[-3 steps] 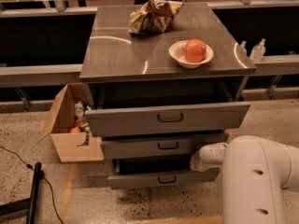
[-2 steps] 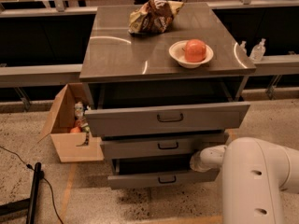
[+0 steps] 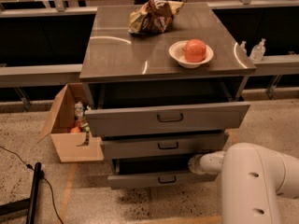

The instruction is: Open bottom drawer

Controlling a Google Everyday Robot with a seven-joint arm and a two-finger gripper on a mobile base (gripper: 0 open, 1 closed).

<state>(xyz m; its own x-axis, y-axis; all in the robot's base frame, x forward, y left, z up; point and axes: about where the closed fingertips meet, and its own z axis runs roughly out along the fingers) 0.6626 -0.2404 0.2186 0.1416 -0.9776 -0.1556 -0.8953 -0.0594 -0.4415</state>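
The grey cabinet has three drawers, all pulled out some way. The bottom drawer [image 3: 161, 178] is the lowest and shortest front, with a small dark bar handle at its centre. It stands out a little from the cabinet. My white arm comes in from the lower right. Its wrist end [image 3: 202, 164] reaches in at the right side, just above the bottom drawer's front and under the middle drawer [image 3: 163, 146]. The gripper itself is hidden there. The tall top drawer [image 3: 168, 119] sticks out the furthest.
On the cabinet top [image 3: 117, 55] lie a crumpled snack bag [image 3: 152, 17] and a white bowl [image 3: 190, 53] with an orange fruit. An open cardboard box [image 3: 70, 125] with items stands on the floor at the left. A black pole and cable [image 3: 33, 192] lie lower left. Two bottles [image 3: 257, 50] stand on the right ledge.
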